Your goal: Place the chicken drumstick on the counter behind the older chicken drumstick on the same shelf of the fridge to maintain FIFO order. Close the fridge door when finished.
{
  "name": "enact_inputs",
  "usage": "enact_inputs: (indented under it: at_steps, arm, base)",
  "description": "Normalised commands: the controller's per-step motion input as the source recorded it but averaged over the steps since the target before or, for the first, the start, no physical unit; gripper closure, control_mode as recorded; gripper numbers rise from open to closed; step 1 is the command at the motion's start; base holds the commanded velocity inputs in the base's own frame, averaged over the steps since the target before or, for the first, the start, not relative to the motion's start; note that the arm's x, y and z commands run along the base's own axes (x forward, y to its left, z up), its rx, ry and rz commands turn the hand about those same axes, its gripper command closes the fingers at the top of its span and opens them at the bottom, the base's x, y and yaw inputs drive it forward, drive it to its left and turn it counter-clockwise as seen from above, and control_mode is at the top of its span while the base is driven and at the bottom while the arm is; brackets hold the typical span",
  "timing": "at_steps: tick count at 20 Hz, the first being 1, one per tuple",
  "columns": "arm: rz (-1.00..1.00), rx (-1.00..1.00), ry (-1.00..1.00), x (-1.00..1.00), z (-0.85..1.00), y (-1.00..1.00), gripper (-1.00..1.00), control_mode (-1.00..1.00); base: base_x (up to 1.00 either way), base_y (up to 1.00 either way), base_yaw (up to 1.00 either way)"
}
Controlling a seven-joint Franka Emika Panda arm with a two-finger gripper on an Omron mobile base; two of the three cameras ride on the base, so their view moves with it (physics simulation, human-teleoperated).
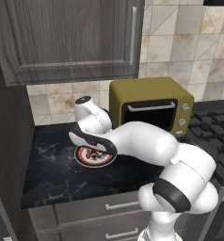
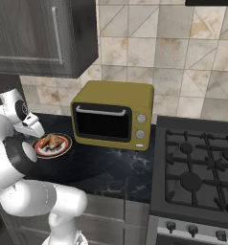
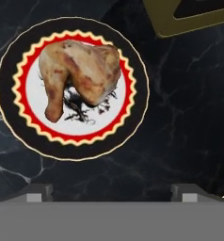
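Jaws wide above upright-lying chicken drumstick (image 3: 78,73), bone-end nearest.

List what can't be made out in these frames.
- Plate, left base view: the arm covers part of it and much of the chicken drumstick.
- Fridge: outside the frames.
- Toaster oven, hand view: cut off by top edge.
- Plate's centre print, hand view: partly under the chicken drumstick.

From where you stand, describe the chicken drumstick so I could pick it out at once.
Find the yellow toaster oven on the black counter. Just to its left lies a round plate with a black rim and a red scalloped ring. The chicken drumstick is the lumpy golden-brown piece on it, the only food there.
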Motion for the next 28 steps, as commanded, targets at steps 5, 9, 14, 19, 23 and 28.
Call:
enact_inputs:
  at_steps: [5, 9, 14, 19, 23, 28]
  arm:
    - [-0.08, 0.00, -0.01, 0.12, -0.27, 0.08, -1.00, -1.00]
    - [-0.07, 0.00, -0.02, 0.12, -0.30, 0.09, -1.00, -1.00]
    - [-0.07, 0.00, -0.02, 0.18, -0.19, 0.09, -1.00, -1.00]
    - [-0.02, 0.00, -0.02, 0.32, -0.26, 0.04, -1.00, -1.00]
    - [0.00, 0.00, -0.01, 0.42, -0.30, 0.06, -1.00, -1.00]
    - [0.00, 0.00, 0.00, 0.37, -0.26, 0.13, -1.00, -1.00]
  base:
    - [0.00, 0.00, 0.00]
    - [0.00, 0.00, 0.00]
    - [0.00, 0.00, 0.00]
    - [0.00, 0.00, 0.00]
    - [0.00, 0.00, 0.00]
    - [0.00, 0.00, 0.00]
